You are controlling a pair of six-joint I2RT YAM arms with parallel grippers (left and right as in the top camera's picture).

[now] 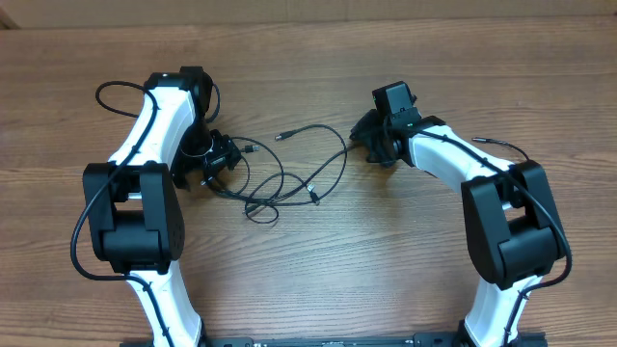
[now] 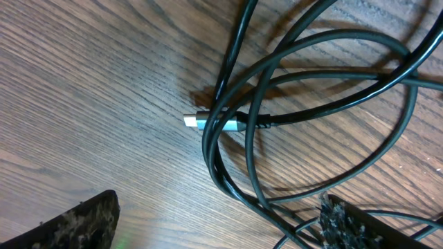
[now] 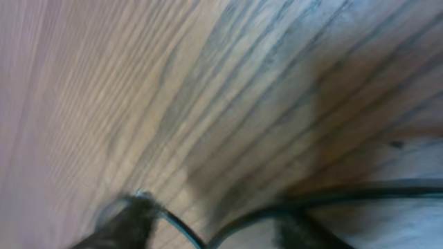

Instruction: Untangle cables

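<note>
The cables (image 1: 289, 178) are thin black cords lying in overlapping loops at the table's middle, with small plug ends at the top (image 1: 281, 136) and lower right (image 1: 313, 194). My left gripper (image 1: 220, 159) sits at the tangle's left edge. In the left wrist view its fingers (image 2: 211, 225) are spread apart and open, and several cable loops (image 2: 228, 173) run between them, close to the right finger. A silver-tipped plug (image 2: 208, 123) lies under crossing cords. My right gripper (image 1: 371, 140) is at the tangle's right end. Its blurred wrist view shows the fingers (image 3: 214, 225) apart with a cable (image 3: 346, 194) crossing between them.
The wooden table (image 1: 308, 270) lies under everything. Thicker black wires fixed to the arms loop out at the far left (image 1: 108, 92) and far right (image 1: 501, 143). A paler strip (image 1: 308, 10) runs along the table's back edge.
</note>
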